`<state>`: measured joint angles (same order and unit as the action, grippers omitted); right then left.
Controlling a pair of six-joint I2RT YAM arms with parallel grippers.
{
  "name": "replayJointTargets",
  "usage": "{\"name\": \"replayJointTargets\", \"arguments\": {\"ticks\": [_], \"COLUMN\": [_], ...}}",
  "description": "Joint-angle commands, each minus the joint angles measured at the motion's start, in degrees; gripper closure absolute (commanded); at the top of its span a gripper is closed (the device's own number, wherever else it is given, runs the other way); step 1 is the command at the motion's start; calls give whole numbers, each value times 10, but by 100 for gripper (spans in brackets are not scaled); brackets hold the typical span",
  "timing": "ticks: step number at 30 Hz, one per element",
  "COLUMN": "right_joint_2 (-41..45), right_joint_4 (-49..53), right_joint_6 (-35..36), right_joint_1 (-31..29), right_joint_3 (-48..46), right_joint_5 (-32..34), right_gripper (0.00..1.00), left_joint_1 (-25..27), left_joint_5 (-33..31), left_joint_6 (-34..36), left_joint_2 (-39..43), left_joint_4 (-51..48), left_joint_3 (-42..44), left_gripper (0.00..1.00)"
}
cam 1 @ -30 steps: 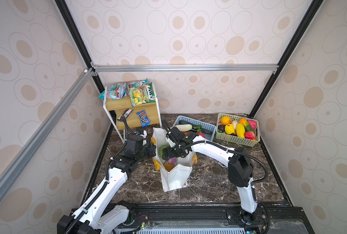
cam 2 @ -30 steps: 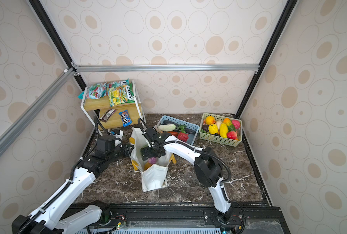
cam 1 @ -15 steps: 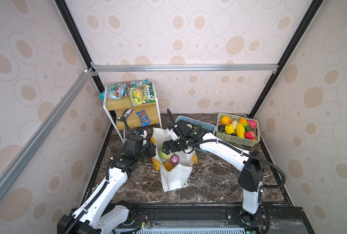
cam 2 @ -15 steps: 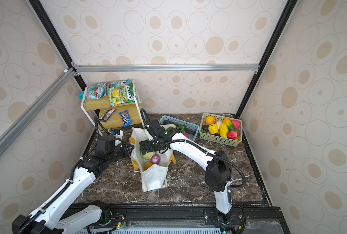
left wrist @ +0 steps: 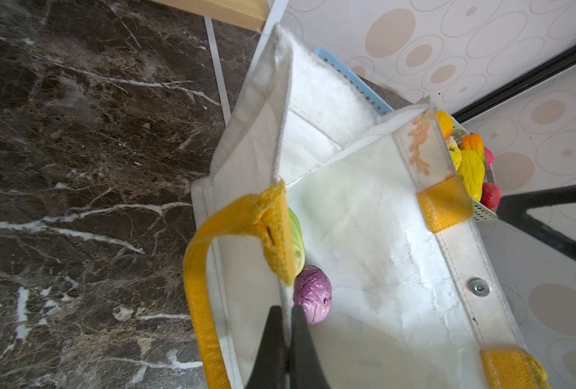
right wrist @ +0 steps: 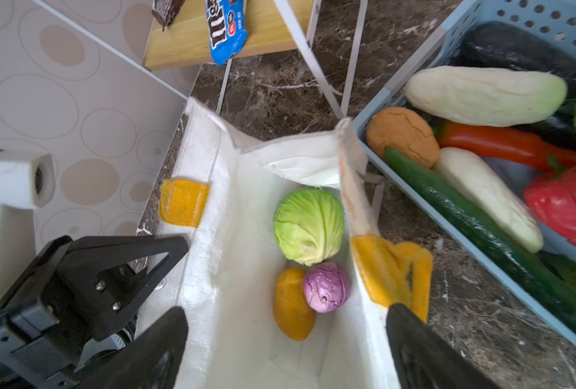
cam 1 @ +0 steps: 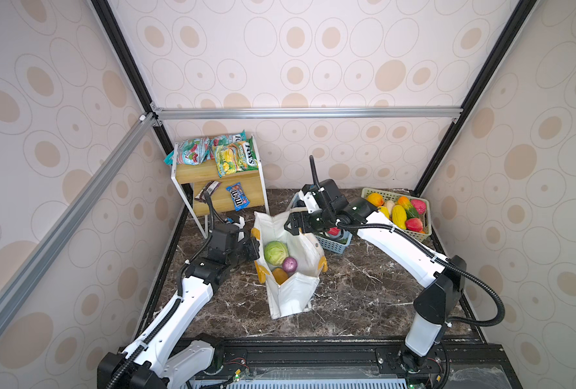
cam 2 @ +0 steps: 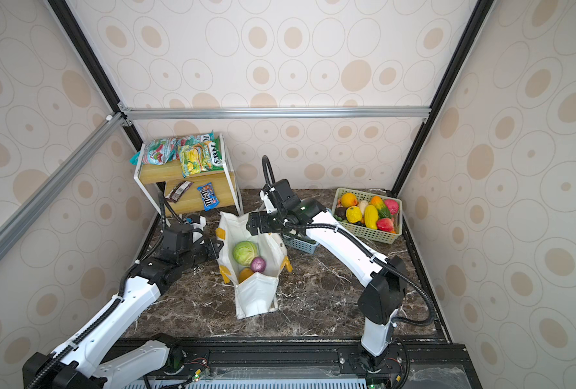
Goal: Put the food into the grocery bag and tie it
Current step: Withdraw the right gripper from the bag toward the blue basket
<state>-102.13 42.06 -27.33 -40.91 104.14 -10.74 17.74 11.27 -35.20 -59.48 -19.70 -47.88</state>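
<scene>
Clamping the bag (cam 1: 290, 296) by its left rim, the left gripper (cam 1: 254, 247) hasn't budged. Inside the bag, a purple ball (cam 1: 290, 264) now lies against the cabbage (cam 1: 274, 252) and an orange fruit (cam 1: 279, 275). The right gripper (cam 1: 289, 226), down in the bag a second ago, hangs over its far rim, fingers spread, empty. The bag's mouth is uncovered; the blue basket (cam 1: 335, 244) sits just beside its right rim, bare marble (cam 1: 364, 286) nearer.

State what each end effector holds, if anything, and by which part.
The left end effector is shut on the grocery bag, pinching its side rim next to the yellow handle. The right end effector is open and holds nothing.
</scene>
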Motion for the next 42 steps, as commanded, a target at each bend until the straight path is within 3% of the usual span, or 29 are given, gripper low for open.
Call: {"name": "replayJointTargets", "arguments": {"ticks": [1,11,19,30,35,42], "right_joint_2": [14,3,-45,-107,-133,-186], "right_joint_4": [11,13,34,32,19,9], "right_joint_6": [9,14,9,28,26,-6], "right_joint_1": [26,95,114,115,126,148], "right_joint_3": [4,-8,12,32,38,86], "right_joint_5": [-3,9,44,84,77,22], "right_gripper": [5,5,6,19,19,23], "left_joint_1": [-1,-1,-1,-1,-1,-2], "left_joint_5": [-8,-14,-26,-39,-38,-105], "left_joint_6": [-5,-10,1,-19,-28,3], "left_joint_2": [-1,-2,0,-15,-27,-38], "left_joint_4": [6,-9,-67,-75,-72,-142], "left_joint_3": [-17,-20,-48,-42,-49,-90], "left_gripper": [100,100,100,100,100,100]}}
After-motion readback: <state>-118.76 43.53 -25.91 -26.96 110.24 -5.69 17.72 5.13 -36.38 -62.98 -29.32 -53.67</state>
